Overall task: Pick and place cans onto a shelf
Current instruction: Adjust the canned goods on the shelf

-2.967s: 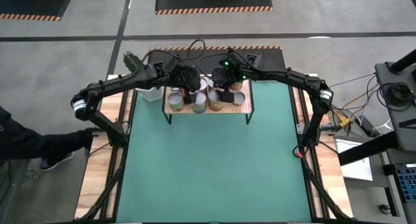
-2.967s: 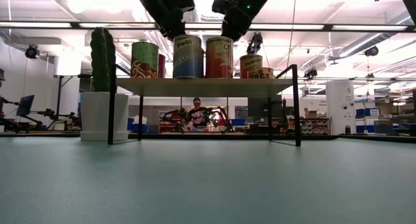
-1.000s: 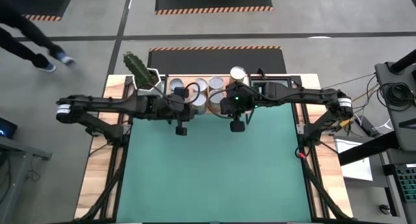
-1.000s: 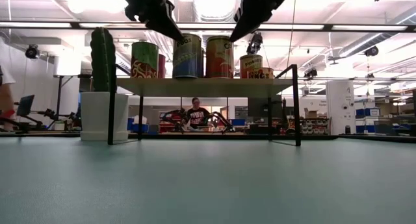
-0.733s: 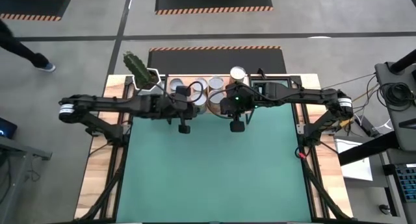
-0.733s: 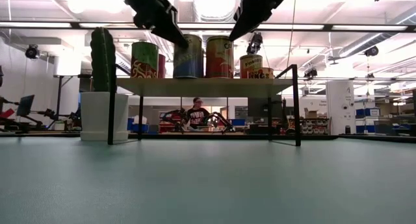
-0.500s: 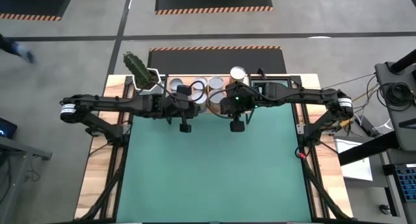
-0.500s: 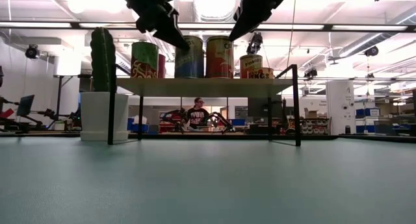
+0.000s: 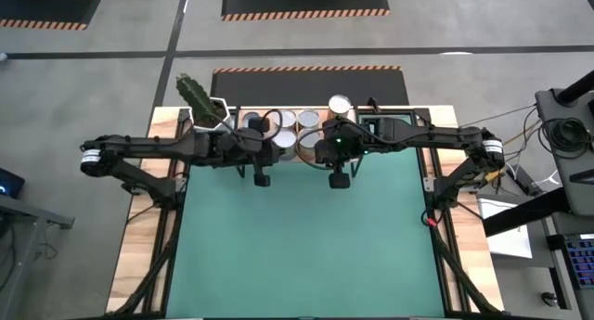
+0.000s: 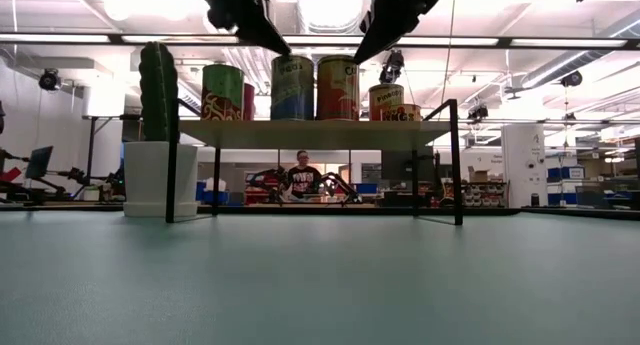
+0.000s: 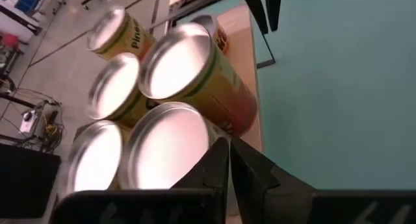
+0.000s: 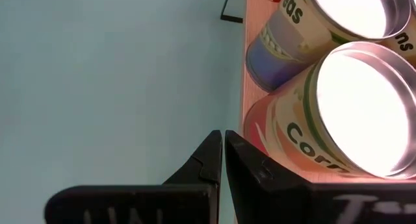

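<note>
Both arms are reaching in from the sides and meeting above the front edge of the shelf, which is standing at the far end of the green-matted bench. The left gripper is hanging over the mat just in front of the shelf, its jaws pressed together with nothing between them, as the left wrist view is showing. The right gripper is hovering a little to its right, also just off the shelf's front edge, and its jaws are likewise closed and empty. The cans are standing upright and crowded together on the shelf board; in the low view a blue-labelled one and an orange one are sitting side by side at the front, with a smaller tin farther to the right. From the left wrist camera their shiny lids are gleaming close together. A cactus in a white pot is standing beside the shelf's left end. Beyond the bench, a person is sitting in the room.
</note>
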### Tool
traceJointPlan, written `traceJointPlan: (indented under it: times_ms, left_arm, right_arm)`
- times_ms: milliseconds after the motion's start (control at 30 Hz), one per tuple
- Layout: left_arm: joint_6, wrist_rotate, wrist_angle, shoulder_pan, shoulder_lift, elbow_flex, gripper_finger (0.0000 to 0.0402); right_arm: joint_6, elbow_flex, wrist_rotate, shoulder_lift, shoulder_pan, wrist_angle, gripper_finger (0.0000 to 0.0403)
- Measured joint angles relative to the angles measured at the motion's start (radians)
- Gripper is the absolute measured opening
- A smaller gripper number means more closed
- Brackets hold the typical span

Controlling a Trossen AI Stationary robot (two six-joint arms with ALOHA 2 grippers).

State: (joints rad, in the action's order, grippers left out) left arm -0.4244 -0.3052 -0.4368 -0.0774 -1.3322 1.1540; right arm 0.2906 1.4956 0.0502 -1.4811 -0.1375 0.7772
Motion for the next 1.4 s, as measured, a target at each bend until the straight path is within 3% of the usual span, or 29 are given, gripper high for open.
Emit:
traceJointPlan:
  times_ms: [100,333,567,800,967,1167,1400]
  left_arm:
    - [0.001,0.009,-0.007,0.004,0.05,-0.003,0.0]
    - [0.043,0.152,0.004,0.005,0.166,-0.034,0.0]
    - [0.051,0.191,0.165,0.005,0.276,-0.187,0.0]
    - [0.052,0.186,0.292,0.005,0.385,-0.297,0.0]
    - [0.053,0.184,0.303,0.005,0.443,-0.348,0.0]
    - [0.031,0.182,0.356,0.004,0.476,-0.369,0.0]
    - [0.035,0.156,0.347,0.004,0.497,-0.368,0.0]
  right_arm:
    - [0.008,0.0,0.0,0.004,0.0,0.012,0.0009]
    - [-0.006,-0.069,0.0,0.078,0.0,-0.024,0.0009]
    - [-0.022,-0.229,-0.009,0.222,0.0,-0.252,0.0009]
    - [-0.115,-0.351,-0.25,0.3,-0.003,-0.462,0.0009]
    - [-0.179,-0.36,-0.339,0.301,-0.004,-0.463,0.0009]
    - [-0.239,-0.329,-0.516,0.302,-0.008,-0.41,0.0009]
    - [-0.445,-0.225,-0.521,0.294,-0.054,-0.185,0.0009]
